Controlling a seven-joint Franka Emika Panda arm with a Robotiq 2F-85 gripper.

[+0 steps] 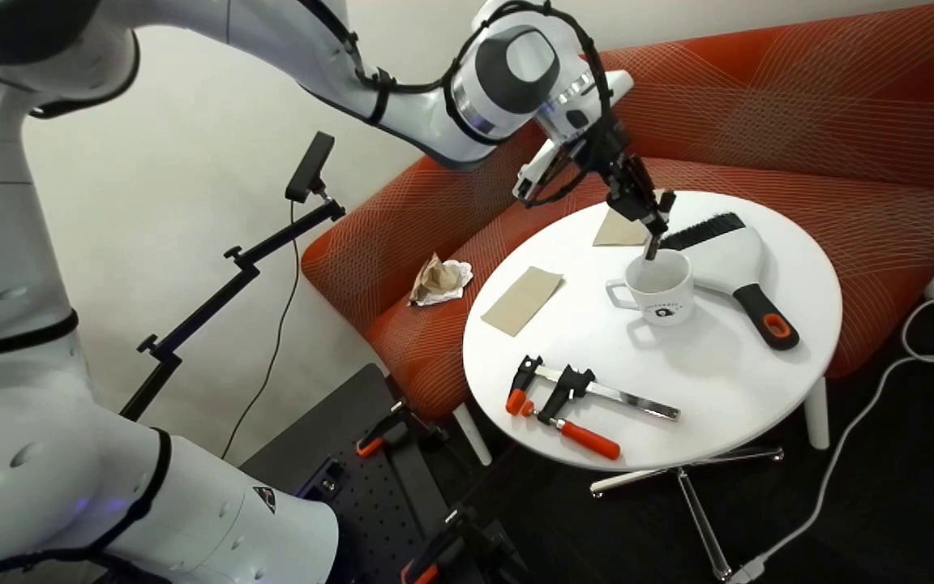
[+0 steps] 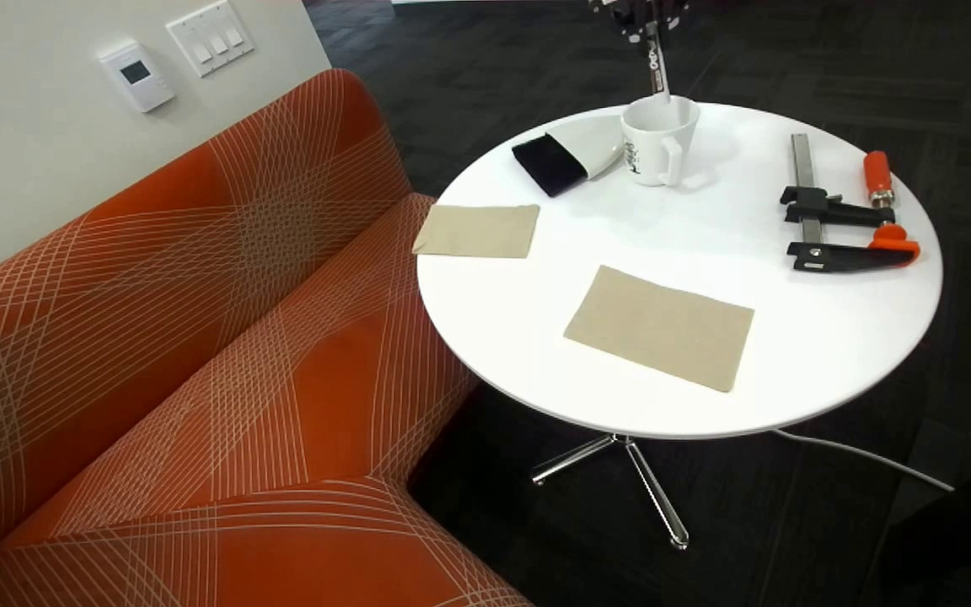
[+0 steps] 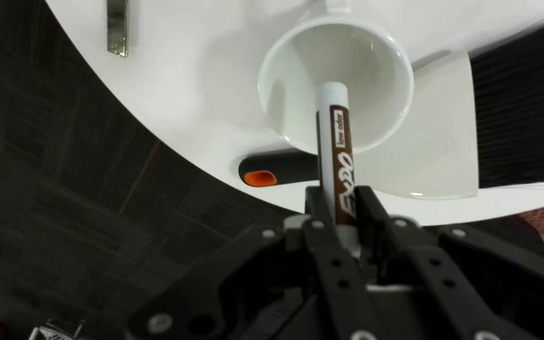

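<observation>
The gripper [image 3: 340, 194] clamps the marker [image 3: 337, 141] (grasp done, release not), free end at the mouth of the mug [image 1: 663, 294] below.

In the wrist view, the near end of the white cylindrical marker with a brown label [image 3: 337, 156] is partly hidden in the black two-fingered hand [image 3: 339, 198], and the top edge cuts off the flat silver clamp bar [image 3: 118, 26]. In an exterior view, the white ceramic mug [image 2: 652, 145] hides the handle of the white black-bristled brush [image 2: 588, 142]. The mug's lettering is too small to read.
</observation>
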